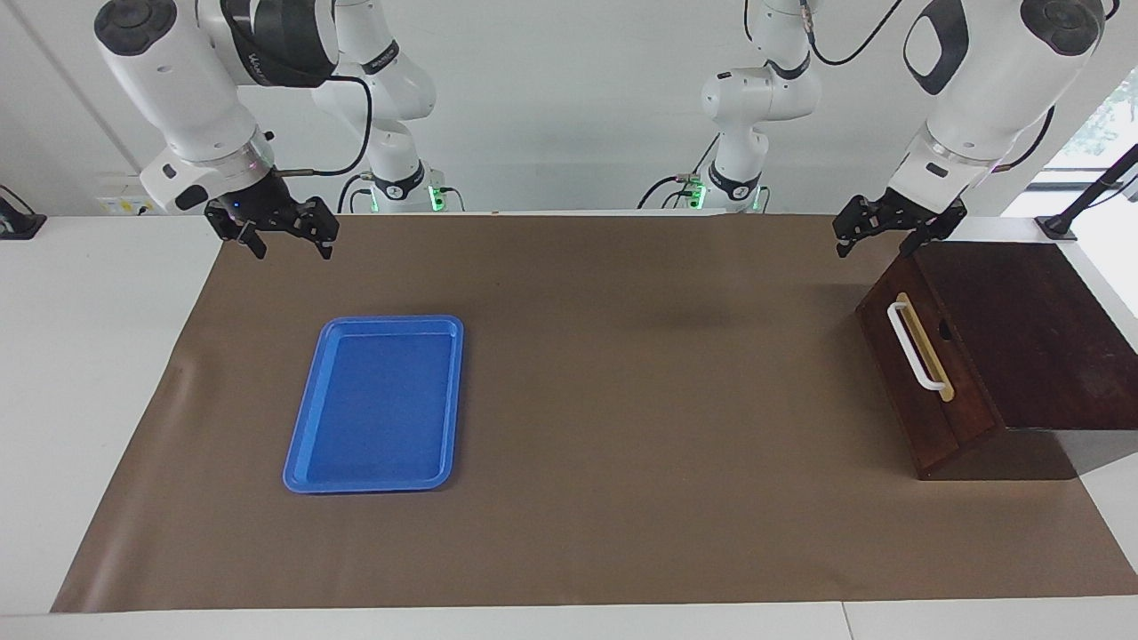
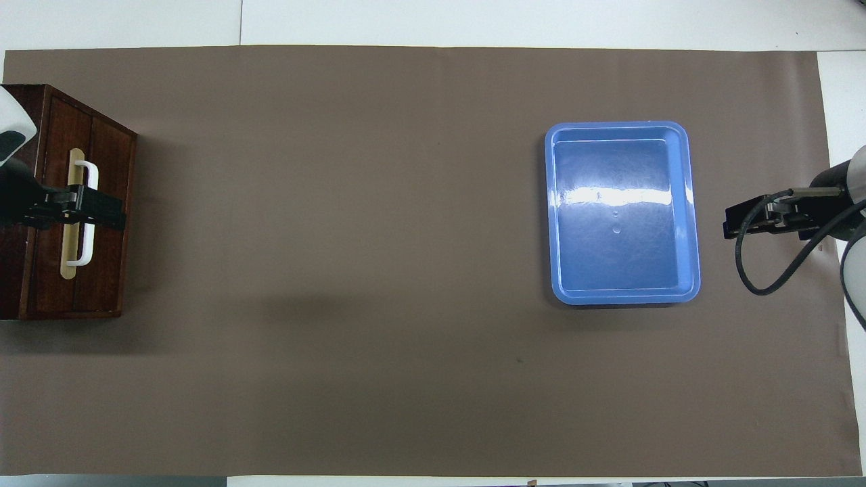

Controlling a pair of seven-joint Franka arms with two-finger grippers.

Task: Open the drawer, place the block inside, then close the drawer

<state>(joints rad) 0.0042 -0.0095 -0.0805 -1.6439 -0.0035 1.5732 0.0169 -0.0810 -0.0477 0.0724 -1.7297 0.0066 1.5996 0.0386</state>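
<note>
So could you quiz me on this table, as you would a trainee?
1. True or false: the drawer is open.
2. What lies in the tray? A) a block B) nothing C) a cup
3. Which arm's jaws hang over the box?

Key: 1. False, it is shut. 2. B. 3. The left arm.
</note>
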